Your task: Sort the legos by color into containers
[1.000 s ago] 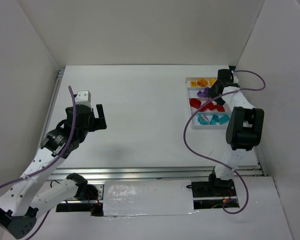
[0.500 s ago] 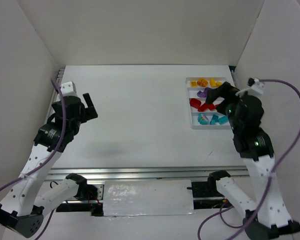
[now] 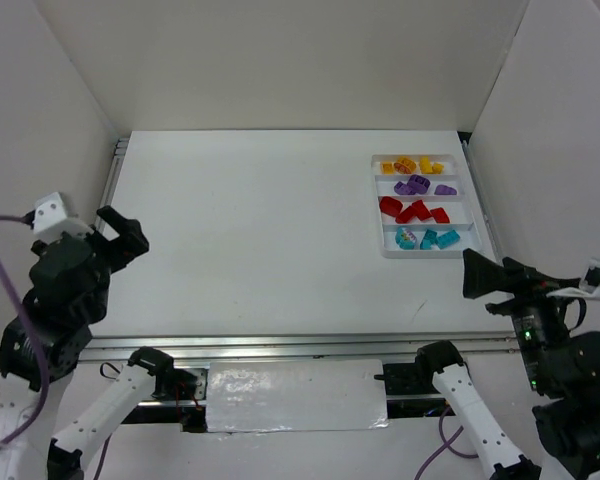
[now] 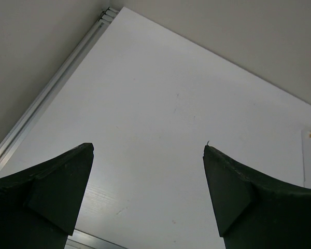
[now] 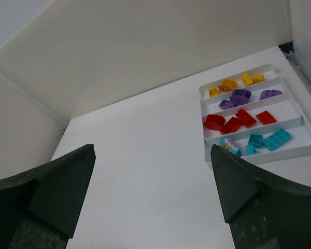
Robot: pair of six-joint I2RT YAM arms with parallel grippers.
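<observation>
The white tray (image 3: pixel 384 247) lies at the table's far right, its four containers running side by side. From back to front they hold yellow legos (image 3: pixel 408 165), purple legos (image 3: pixel 417 185), red legos (image 3: pixel 412 210) and teal legos (image 3: pixel 428 239). The right wrist view shows the same rows: yellow (image 5: pixel 229 84), purple (image 5: pixel 240 96), red (image 5: pixel 230 125), teal (image 5: pixel 276 139). My right gripper (image 3: pixel 481 284) hangs open and empty near the front right corner, well short of the tray (image 5: pixel 259 156). My left gripper (image 3: pixel 123 231) is open and empty at the left edge.
White walls enclose the table on three sides. An aluminium rail (image 3: pixel 112 180) runs along the left edge, seen as a rail (image 4: pixel 46 96) in the left wrist view, and another rail (image 3: pixel 300 345) lines the near edge. A shiny plate (image 3: pixel 295 395) sits between the arm bases.
The right gripper has left the tray, opened, and drawn back to the near right corner. The left arm has pulled back toward the near left edge, still open.
</observation>
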